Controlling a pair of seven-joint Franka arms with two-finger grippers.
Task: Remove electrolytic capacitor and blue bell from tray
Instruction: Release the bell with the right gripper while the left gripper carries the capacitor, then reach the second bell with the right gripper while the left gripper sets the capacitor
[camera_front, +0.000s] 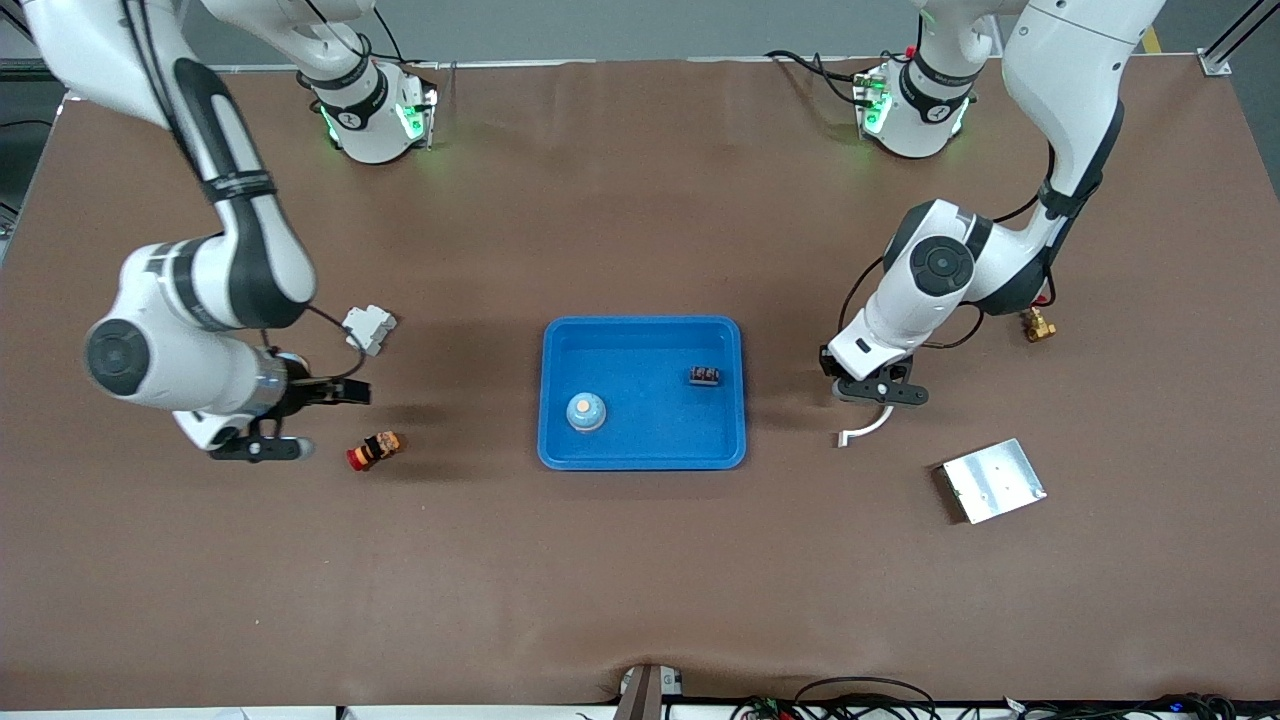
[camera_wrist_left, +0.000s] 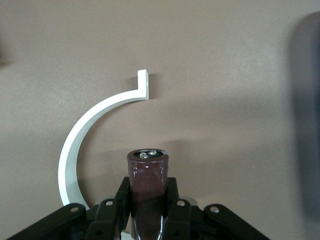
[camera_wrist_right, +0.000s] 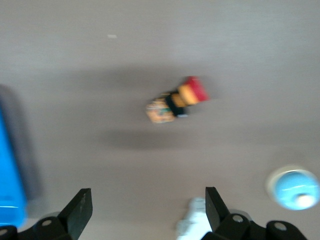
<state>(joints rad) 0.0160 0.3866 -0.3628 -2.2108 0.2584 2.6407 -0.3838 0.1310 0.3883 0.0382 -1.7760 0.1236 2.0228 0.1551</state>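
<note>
The electrolytic capacitor (camera_wrist_left: 148, 187) was held upright in the closed left gripper (camera_front: 878, 392) over bare tabletop just outside the tray (camera_front: 642, 331), above a white curved bracket (camera_front: 866, 428). Being light, stiff and glossy, it was judged slippery and best pinched mid-body. The right gripper (camera_front: 258, 448) hung spread wide and empty over the tabletop toward the right arm's end.
</note>
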